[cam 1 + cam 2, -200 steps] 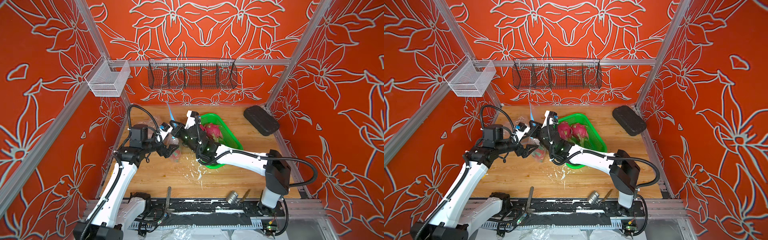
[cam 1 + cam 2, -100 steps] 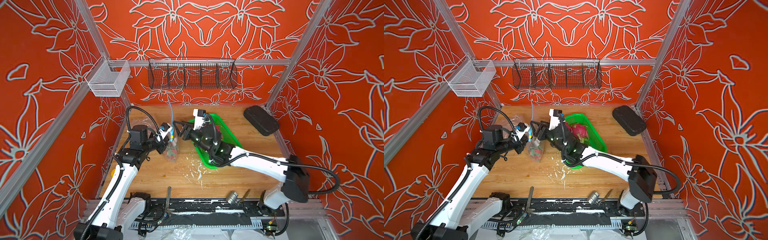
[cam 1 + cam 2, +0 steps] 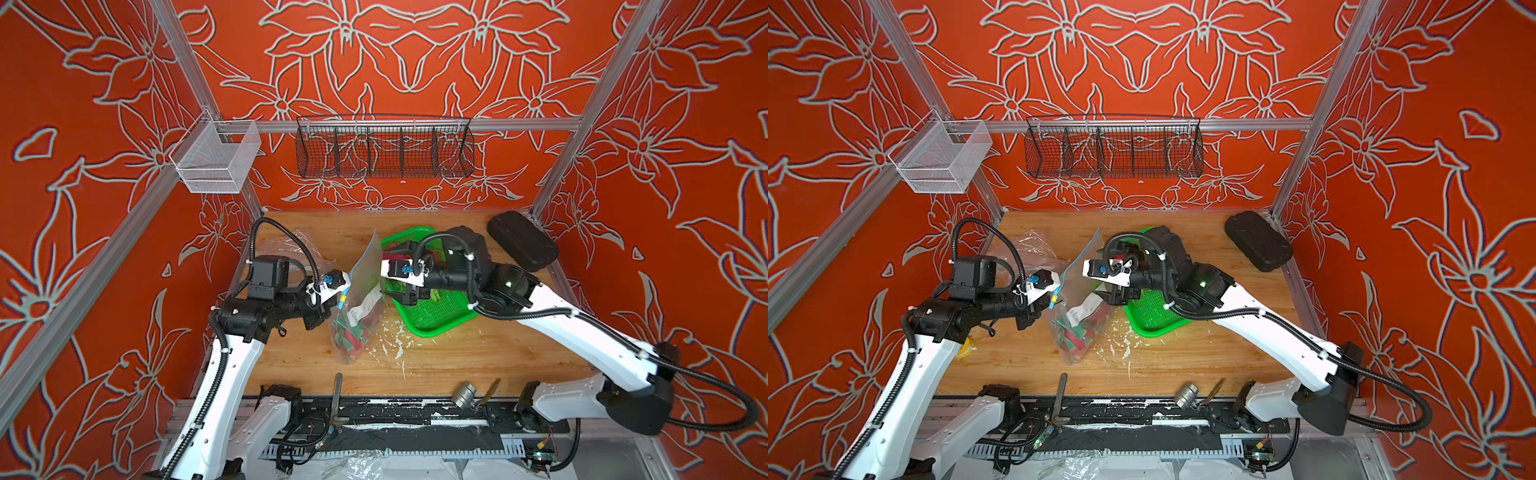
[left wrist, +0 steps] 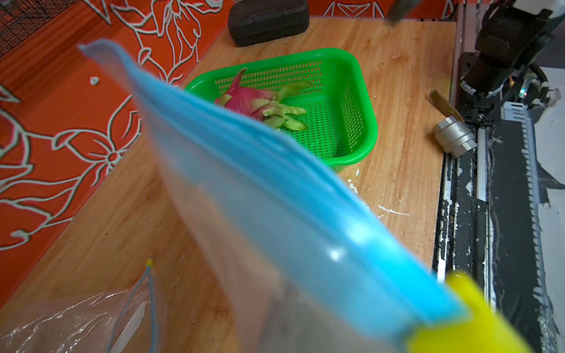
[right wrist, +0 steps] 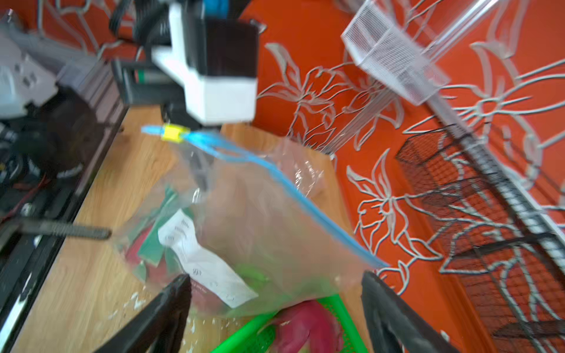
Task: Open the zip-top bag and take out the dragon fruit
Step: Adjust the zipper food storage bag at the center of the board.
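The clear zip-top bag hangs by its blue zip edge, its bottom resting on the wooden table. My left gripper is shut on that edge beside the yellow slider. Dragon fruit shows red and green low in the bag, behind a white label. More dragon fruit lies in the green tray. My right gripper stands open over the tray's near-left part, just clear of the bag.
A crumpled clear bag lies behind the left arm. A black case sits at the back right. A wire basket and a clear bin hang on the rails. A metal fitting and white scraps lie near the front edge.
My right gripper opened, let go of the bag and drew back to the right over the tray. My left gripper shut on the bag's zip edge and now holds it up.
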You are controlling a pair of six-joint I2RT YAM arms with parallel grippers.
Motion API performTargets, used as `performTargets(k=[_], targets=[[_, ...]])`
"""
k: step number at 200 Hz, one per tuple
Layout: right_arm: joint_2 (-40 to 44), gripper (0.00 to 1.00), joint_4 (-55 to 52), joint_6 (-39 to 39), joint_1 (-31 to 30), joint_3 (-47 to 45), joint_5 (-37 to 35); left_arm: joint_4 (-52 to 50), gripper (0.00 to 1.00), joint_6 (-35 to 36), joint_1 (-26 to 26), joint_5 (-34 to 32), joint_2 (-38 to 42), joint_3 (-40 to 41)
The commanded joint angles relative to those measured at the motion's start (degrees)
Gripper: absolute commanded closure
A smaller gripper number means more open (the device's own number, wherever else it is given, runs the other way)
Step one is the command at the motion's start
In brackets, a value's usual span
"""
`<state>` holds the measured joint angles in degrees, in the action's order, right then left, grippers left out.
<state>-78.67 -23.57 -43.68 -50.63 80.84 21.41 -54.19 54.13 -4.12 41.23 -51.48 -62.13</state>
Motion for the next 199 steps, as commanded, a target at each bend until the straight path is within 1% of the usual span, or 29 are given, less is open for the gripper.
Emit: performTargets(k=[1, 19, 51, 98, 114, 128, 137, 146, 153, 160, 161, 166, 171, 178, 186, 188, 189, 191, 199], targets=[[-1.4, 0.11, -6.6, -12.1, 0.3, 2.7, 8.2, -5.0, 1.00, 5.9, 0.3, 3.4, -0.2, -2.0], [-4.4, 0.10, -7.1, -13.8, 0.5, 5.8, 12.0, -8.2, 1.00, 9.1, 0.3, 3.9, -0.2, -2.5], [-11.9, 0.11, -14.5, -15.8, 0.8, 16.2, 16.9, -10.1, 1.00, 10.8, 0.3, 2.5, 0.1, -2.9], [-16.0, 0.11, -15.8, -15.9, 0.9, 21.5, 20.8, -9.5, 1.00, 11.5, 0.3, -0.2, 0.1, -1.8], [-19.3, 0.11, -20.2, -16.2, 1.0, 25.4, 21.0, -8.7, 1.00, 10.7, 0.3, -0.9, 0.0, -1.7], [-22.2, 0.14, -25.5, -16.2, 1.0, 29.5, 21.7, -7.7, 1.00, 10.0, 0.3, -1.7, 0.1, -1.6], [-23.6, 0.19, -27.3, -15.4, 1.1, 31.2, 21.5, -6.9, 1.00, 9.4, 0.3, -2.2, 0.1, -1.4], [-24.5, 0.30, -27.2, -13.8, 1.2, 32.1, 20.7, -5.5, 1.00, 8.0, 0.3, -3.1, 0.2, -1.5], [-24.7, 0.50, -26.3, -12.3, 1.4, 32.4, 20.3, -4.0, 1.00, 6.4, 0.3, -4.0, 0.2, -1.7], [-24.4, 0.67, -24.1, -9.7, 1.8, 32.2, 20.0, -2.3, 1.00, 4.4, 0.4, -5.4, 0.2, -2.0], [-24.4, 0.69, -23.6, -9.3, 1.9, 32.1, 19.9, -2.1, 0.99, 4.1, 0.5, -5.7, 0.2, -2.1], [-24.0, 0.85, -21.3, -7.0, 2.1, 31.4, 19.7, -1.3, 0.90, 2.8, 0.6, -6.7, 0.2, -2.6], [-23.3, 1.00, -18.1, -4.5, 2.4, 30.5, 19.6, -0.8, 0.78, 2.0, 0.8, -7.5, 0.2, -3.2], [-22.2, 1.00, -13.8, -1.1, 2.9, 28.6, 19.4, 0.0, 0.63, 0.7, 1.6, -7.8, 0.3, -3.7], [-20.9, 1.00, -7.8, 2.7, 3.1, 26.0, 19.0, 0.6, 0.42, -0.3, 3.0, -7.3, 0.5, -4.2], [-20.5, 1.00, -6.5, 3.5, 3.1, 25.4, 18.7, 0.7, 0.34, -0.5, 3.4, -7.1, 0.5, -4.2], [-20.4, 1.00, -6.0, 3.8, 3.2, 25.0, 18.6, 0.9, 0.34, -0.6, 3.6, -7.0, 0.6, -4.3], [-20.0, 1.00, -5.0, 4.3, 3.1, 24.4, 18.4, 0.9, 0.30, -0.8, 4.0, -6.8, 0.7, -4.4], [-18.9, 1.00, -2.2, 5.8, 3.1, 22.6, 18.1, 1.2, 0.20, -1.4, 5.6, -5.8, 1.0, -4.9]])
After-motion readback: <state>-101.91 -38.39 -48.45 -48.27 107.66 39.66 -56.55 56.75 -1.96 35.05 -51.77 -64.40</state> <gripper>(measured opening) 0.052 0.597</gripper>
